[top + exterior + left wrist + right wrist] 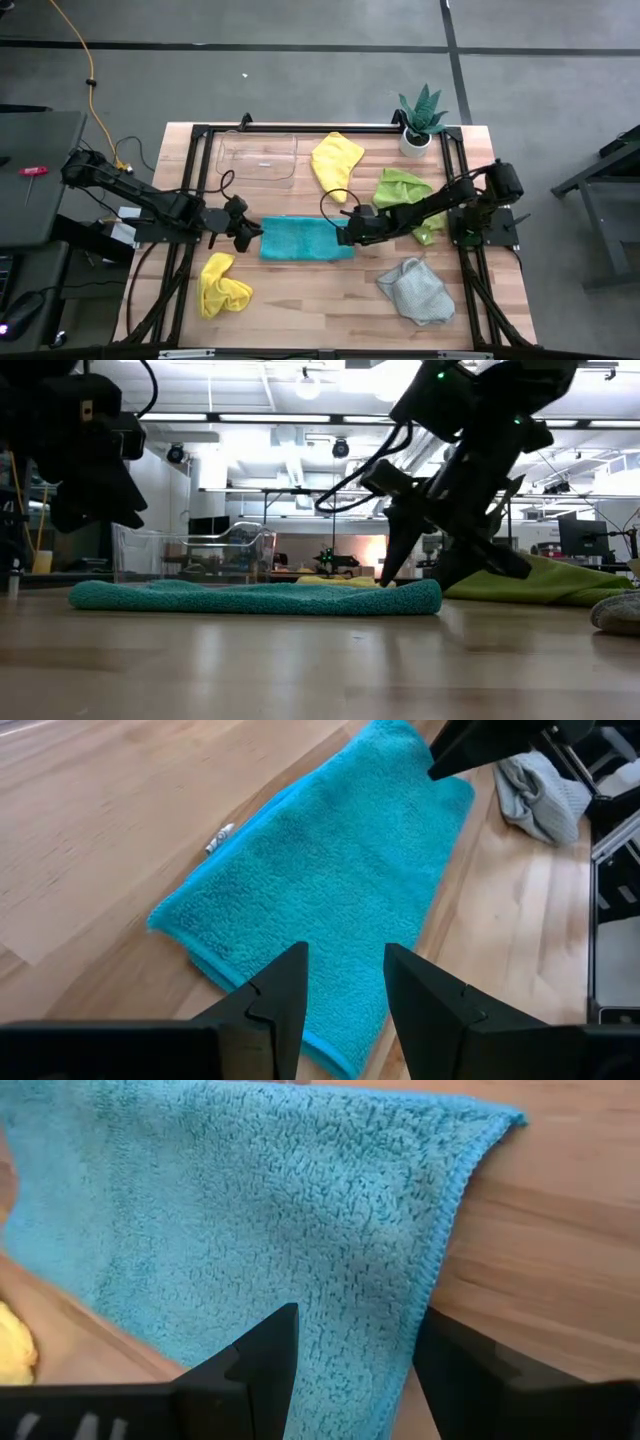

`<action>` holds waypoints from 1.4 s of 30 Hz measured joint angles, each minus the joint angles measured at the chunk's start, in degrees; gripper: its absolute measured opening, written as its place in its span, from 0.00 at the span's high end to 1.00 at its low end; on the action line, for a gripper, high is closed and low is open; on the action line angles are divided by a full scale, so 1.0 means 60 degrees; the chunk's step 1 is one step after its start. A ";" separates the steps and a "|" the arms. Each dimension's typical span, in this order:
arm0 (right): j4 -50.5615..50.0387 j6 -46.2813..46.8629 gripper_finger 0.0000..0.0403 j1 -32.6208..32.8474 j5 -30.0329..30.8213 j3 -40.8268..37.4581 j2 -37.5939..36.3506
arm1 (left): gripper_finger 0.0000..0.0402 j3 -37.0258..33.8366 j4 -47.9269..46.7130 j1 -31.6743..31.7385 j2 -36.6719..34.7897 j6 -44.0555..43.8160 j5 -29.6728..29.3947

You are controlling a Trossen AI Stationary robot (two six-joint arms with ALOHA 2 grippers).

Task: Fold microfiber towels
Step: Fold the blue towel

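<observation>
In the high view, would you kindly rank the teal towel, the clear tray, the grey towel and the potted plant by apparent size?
1. Teal towel, folded in half, largest.
2. Clear tray and grey towel look close, so I leave them unranked.
3. Potted plant, smallest.

Both arms are matte black all over, chunky jointed links with black cables looping off them. The left end effector [345, 995] and right end effector [355, 1365] each have two flat, angular wedge-shaped black fingers. Tiny green lights glow on the right arm's upper housing in the low view.
</observation>
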 joint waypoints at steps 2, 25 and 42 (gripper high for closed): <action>-0.0212 -0.0042 0.55 0.0000 0.0032 0.0107 0.0019 | 0.69 0.0000 -0.0044 0.0000 -0.0001 -0.0001 0.0003; -0.3786 -0.5397 0.55 -0.0029 0.0016 0.0127 -0.2674 | 0.69 0.0044 0.0896 -0.0126 0.0282 0.4839 0.2594; -0.3304 -0.6109 0.55 -0.0029 0.0490 0.0131 -0.3354 | 0.69 0.1852 0.0166 -0.1727 0.4677 0.6843 0.0804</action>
